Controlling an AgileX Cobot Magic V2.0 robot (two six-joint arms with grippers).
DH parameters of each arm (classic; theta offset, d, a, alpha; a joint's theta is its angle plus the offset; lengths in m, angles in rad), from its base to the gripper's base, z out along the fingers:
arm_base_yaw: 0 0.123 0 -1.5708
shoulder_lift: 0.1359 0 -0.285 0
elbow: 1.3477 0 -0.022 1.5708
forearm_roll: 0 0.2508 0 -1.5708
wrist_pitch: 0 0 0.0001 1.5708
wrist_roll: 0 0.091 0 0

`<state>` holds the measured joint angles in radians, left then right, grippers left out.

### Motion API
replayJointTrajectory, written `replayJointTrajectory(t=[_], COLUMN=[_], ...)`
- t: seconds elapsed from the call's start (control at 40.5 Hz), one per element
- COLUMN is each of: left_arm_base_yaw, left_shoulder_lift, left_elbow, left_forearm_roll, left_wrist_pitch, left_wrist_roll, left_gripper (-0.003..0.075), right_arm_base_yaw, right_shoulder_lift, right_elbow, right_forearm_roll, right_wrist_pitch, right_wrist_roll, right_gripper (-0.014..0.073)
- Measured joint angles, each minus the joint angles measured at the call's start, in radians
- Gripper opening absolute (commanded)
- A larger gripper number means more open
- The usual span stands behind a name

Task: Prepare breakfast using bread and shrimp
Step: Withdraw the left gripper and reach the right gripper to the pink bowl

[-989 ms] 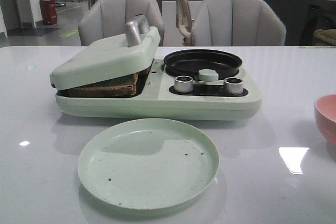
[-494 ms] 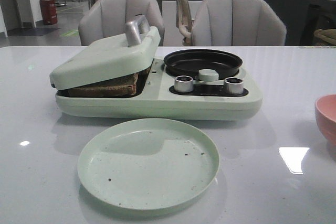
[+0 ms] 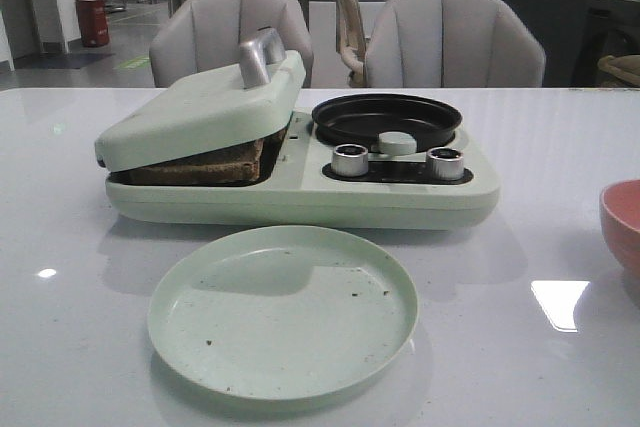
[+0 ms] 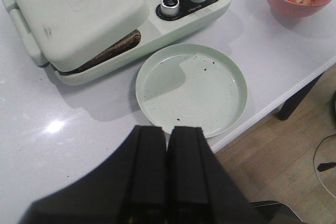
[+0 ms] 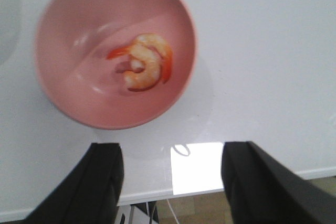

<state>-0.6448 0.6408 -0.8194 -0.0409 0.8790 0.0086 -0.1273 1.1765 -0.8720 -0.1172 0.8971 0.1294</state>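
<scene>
Bread point(image 3: 200, 160) lies pressed in the sandwich compartment at the left of the pale green breakfast maker point(image 3: 300, 187), in the middle of the front view; only its dark brown crust edge shows beneath the tilted lid point(image 3: 205, 107), which rests on it and stays partly raised. In the left wrist view the same crust edge point(image 4: 110, 53) peeks out under the lid at the upper left of the frame. A metal handle point(image 3: 258, 55) stands on the lid. To the right of the lid sits a round black pan point(image 3: 386, 119), with two silver knobs point(image 3: 350, 160) in front of it.

Shrimp point(image 5: 144, 61), curled and orange-and-white, rest in the bottom of the pink bowl point(image 5: 68, 93), which fills the upper left of the right wrist view. The bowl's rim point(image 3: 622, 222) shows at the right edge of the front view, well apart from the appliance.

A pale green plate point(image 3: 283, 309) speckled with dark crumbs lies on the white table point(image 3: 80, 347), just in front of the appliance.

The left gripper point(image 4: 167, 145) appears at the bottom of its wrist view with its fingers pressed together, holding nothing. The right gripper point(image 5: 172, 174) hangs with its fingers spread wide, clear of the bowl, holding nothing.
</scene>
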Motion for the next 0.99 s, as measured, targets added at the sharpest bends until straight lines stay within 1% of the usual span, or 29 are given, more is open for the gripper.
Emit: replayJointTrajectory(t=[0.099,0.247,0.395,0.717,0.791,0.914,0.989], left_arm_base_yaw=[0.000,0.000,0.000,0.000,0.000,0.000,0.000], left_shoulder_lift=[0.000,0.000,0.000,0.000,0.000,0.000,0.000], left_elbow=[0.000,0.000,0.000,0.000,0.000,0.000,0.000], left_forearm_roll=[0.000,-0.002,-0.002,-0.002,-0.002,-0.002,-0.002], left_wrist_pitch=[0.000,0.000,0.006,0.014,0.014,0.016,0.016], left_wrist_roll=[0.000,0.000,0.000,0.000,0.000,0.000,0.000], left_gripper=[0.0101,0.0101,0.0101,0.0101,0.0101,0.0101,0.0101], right_arm_base_yaw=[-0.075,-0.141,-0.155,-0.155,-0.155,-0.155,-0.155], right_shoulder_lift=[0.105,0.252,0.382,0.571,0.602,0.634,0.641], right_elbow=[-0.048,-0.113,-0.181,-0.314,-0.336,-0.349,-0.349], right_forearm_roll=[0.046,0.145,0.176,0.182,0.187,0.203,0.207], right_wrist_pitch=[0.012,0.021,0.021,-0.007,-0.007,-0.007,-0.007], right_wrist_roll=[-0.062,-0.178,-0.238,-0.259,-0.275,-0.299,-0.308], right_gripper=[0.0516,0.0516,0.0516,0.0512,0.0479,0.0353,0.0302])
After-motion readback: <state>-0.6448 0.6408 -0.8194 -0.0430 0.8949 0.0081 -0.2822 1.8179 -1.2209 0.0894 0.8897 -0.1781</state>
